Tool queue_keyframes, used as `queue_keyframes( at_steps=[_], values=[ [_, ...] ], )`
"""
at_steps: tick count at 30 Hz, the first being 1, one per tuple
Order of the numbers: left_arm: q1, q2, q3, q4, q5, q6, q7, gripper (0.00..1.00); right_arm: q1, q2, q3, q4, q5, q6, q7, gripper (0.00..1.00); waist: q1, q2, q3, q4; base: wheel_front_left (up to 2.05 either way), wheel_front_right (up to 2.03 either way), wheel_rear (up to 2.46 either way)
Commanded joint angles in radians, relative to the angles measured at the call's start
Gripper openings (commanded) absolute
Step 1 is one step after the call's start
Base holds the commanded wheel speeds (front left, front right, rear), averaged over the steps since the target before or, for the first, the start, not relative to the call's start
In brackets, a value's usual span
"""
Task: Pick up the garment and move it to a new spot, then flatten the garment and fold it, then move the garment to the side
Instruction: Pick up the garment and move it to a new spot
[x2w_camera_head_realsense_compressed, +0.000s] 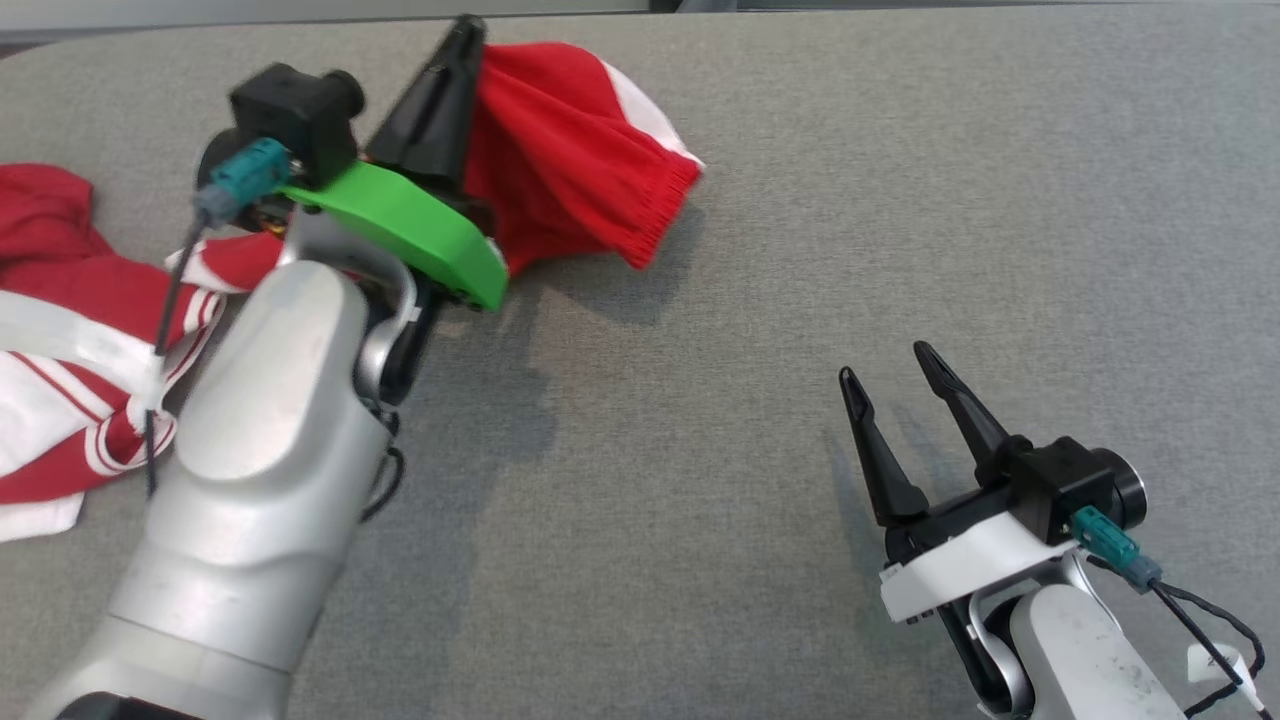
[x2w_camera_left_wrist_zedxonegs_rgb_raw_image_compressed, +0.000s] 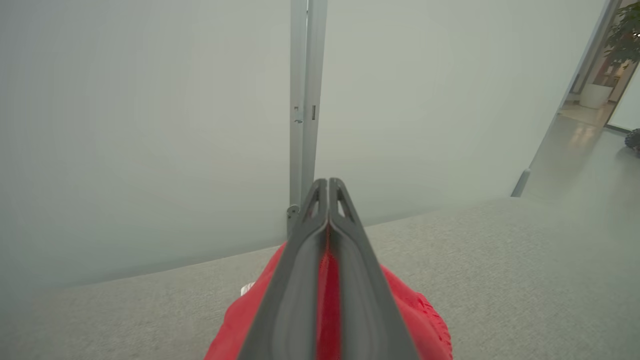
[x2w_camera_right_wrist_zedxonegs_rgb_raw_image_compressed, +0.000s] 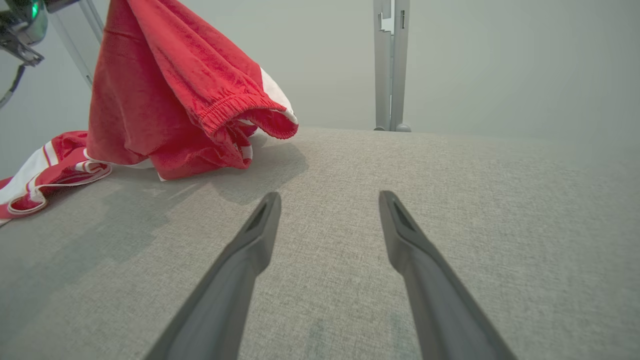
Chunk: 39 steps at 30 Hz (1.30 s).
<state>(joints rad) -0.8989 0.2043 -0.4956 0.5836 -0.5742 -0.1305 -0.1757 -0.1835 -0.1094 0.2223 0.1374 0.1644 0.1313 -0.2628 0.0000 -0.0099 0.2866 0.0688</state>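
Observation:
The garment (x2w_camera_head_realsense_compressed: 560, 160) is red knit cloth with white panels. My left gripper (x2w_camera_head_realsense_compressed: 465, 35) is shut on a red part of it and holds that part lifted above the grey table, the elastic cuff (x2w_camera_head_realsense_compressed: 665, 215) hanging down to the right. Another red and white garment lies crumpled on the table at the left. In the left wrist view red cloth (x2w_camera_left_wrist_zedxonegs_rgb_raw_image_compressed: 327, 300) shows pinched between the closed fingers. In the right wrist view the raised garment (x2w_camera_right_wrist_zedxonegs_rgb_raw_image_compressed: 170, 90) hangs at the upper left. My right gripper (x2w_camera_head_realsense_compressed: 890, 365) stands open low at the right, nothing between its fingers.
The grey fabric table (x2w_camera_head_realsense_compressed: 850, 200) stretches wide between and to the right of the arms. A frosted wall with a grey metal post (x2w_camera_right_wrist_zedxonegs_rgb_raw_image_compressed: 390, 65) stands behind the table's far edge. A doorway and a potted plant (x2w_camera_left_wrist_zedxonegs_rgb_raw_image_compressed: 625, 35) show at the far right.

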Motion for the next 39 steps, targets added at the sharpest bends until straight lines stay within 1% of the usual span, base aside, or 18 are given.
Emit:
queue_keyframes(
  at_steps=[1, 4, 5, 8, 11, 12, 13, 15, 19, 23, 25, 27, 29, 32, 34, 39],
  values=[
    [0.031, -0.038, -0.021, -0.041, -0.014, 0.000, 0.001, 0.00, 0.019, 0.003, -0.002, 0.002, 0.005, -0.001, -0.003, 1.00, 0.0000, 0.0099, -0.041, -0.082, 0.00, 0.00, 0.00],
    [0.064, -0.094, -0.058, -0.113, -0.029, 0.007, 0.007, 0.00, 0.025, 0.014, -0.002, 0.004, 0.007, -0.001, -0.003, 1.00, 0.0000, 0.0099, -0.049, -0.131, 0.00, 0.00, 0.00],
    [0.090, -0.114, -0.082, -0.143, -0.032, 0.018, 0.009, 0.00, 0.031, 0.018, -0.002, 0.006, 0.009, -0.001, -0.003, 1.00, 0.0000, 0.0099, -0.053, -0.163, 0.00, 0.00, 0.00],
    [0.123, -0.134, -0.117, -0.153, -0.026, 0.047, 0.013, 0.00, 0.036, 0.022, 0.003, 0.006, 0.010, -0.001, -0.003, 1.00, 0.0000, 0.0099, -0.055, -0.210, 0.00, 0.00, 0.00],
    [0.157, -0.134, -0.143, -0.107, -0.006, 0.072, 0.007, 0.00, 0.035, 0.027, -0.001, 0.004, 0.013, -0.001, -0.003, 1.00, 0.0000, 0.0099, -0.057, -0.245, 0.00, 0.00, 0.00],
    [0.167, -0.129, -0.146, -0.088, -0.002, 0.079, -0.003, 0.44, 0.036, 0.029, -0.002, 0.003, 0.013, -0.001, -0.003, 1.00, 0.0000, 0.0099, -0.057, -0.253, 0.00, 0.00, 0.00],
    [0.178, -0.123, -0.147, -0.064, 0.003, 0.086, -0.012, 1.00, 0.039, 0.031, -0.004, 0.003, 0.015, -0.001, -0.003, 1.00, 0.0000, 0.0099, -0.059, -0.259, 0.00, 0.00, 0.00],
    [0.207, -0.112, -0.141, -0.015, -0.002, 0.095, -0.030, 1.00, 0.043, 0.032, -0.004, 0.002, 0.016, -0.001, -0.003, 1.00, 0.0000, 0.0099, -0.065, -0.267, 0.00, 0.00, 0.00],
    [0.256, -0.070, -0.127, 0.053, 0.029, 0.104, -0.075, 1.00, 0.058, 0.036, -0.008, 0.000, 0.017, -0.001, -0.003, 1.00, 0.0000, 0.0099, -0.080, -0.265, 0.00, 0.00, 0.00],
    [0.308, -0.039, -0.088, 0.055, 0.045, 0.119, -0.090, 1.00, 0.062, 0.035, -0.010, 0.002, 0.018, -0.001, -0.003, 1.00, 0.0000, 0.0099, -0.099, -0.250, 0.00, 0.00, 0.00],
    [0.352, -0.018, -0.029, -0.007, 0.069, 0.141, -0.090, 1.00, 0.072, 0.034, -0.019, 0.000, 0.018, -0.001, -0.003, 1.00, 0.0000, 0.0099, -0.114, -0.236, 0.00, 0.00, 0.00],
    [0.436, -0.003, 0.042, -0.075, 0.096, 0.161, -0.089, 1.00, 0.083, 0.035, -0.026, -0.003, 0.018, -0.001, -0.003, 1.00, 0.0000, 0.0099, -0.131, -0.219, 0.00, 0.00, 0.00],
    [0.512, 0.001, 0.112, -0.150, 0.130, 0.176, -0.090, 1.00, 0.093, 0.035, -0.030, -0.002, 0.019, -0.001, -0.003, 1.00, 0.0000, 0.0099, -0.149, -0.199, 0.00, 0.00, 0.00],
    [0.635, -0.006, 0.208, -0.243, 0.184, 0.191, -0.090, 1.00, 0.114, 0.034, -0.035, 0.003, 0.022, -0.001, -0.003, 1.00, 0.0000, 0.0099, -0.177, -0.173, 0.00, 0.00, 0.00],
    [0.713, -0.017, 0.263, -0.283, 0.212, 0.189, -0.090, 1.00, 0.127, 0.034, -0.037, 0.006, 0.024, -0.001, -0.003, 1.00, 0.0000, 0.0099, -0.196, -0.157, 0.00, 0.00, 0.00],
    [0.862, -0.051, 0.371, -0.334, 0.278, 0.163, -0.089, 1.00, 0.160, 0.032, -0.037, 0.016, 0.028, -0.001, -0.003, 1.00, 0.0000, 0.0099, -0.242, -0.122, 0.00, 0.00, 0.00]
  ],
)
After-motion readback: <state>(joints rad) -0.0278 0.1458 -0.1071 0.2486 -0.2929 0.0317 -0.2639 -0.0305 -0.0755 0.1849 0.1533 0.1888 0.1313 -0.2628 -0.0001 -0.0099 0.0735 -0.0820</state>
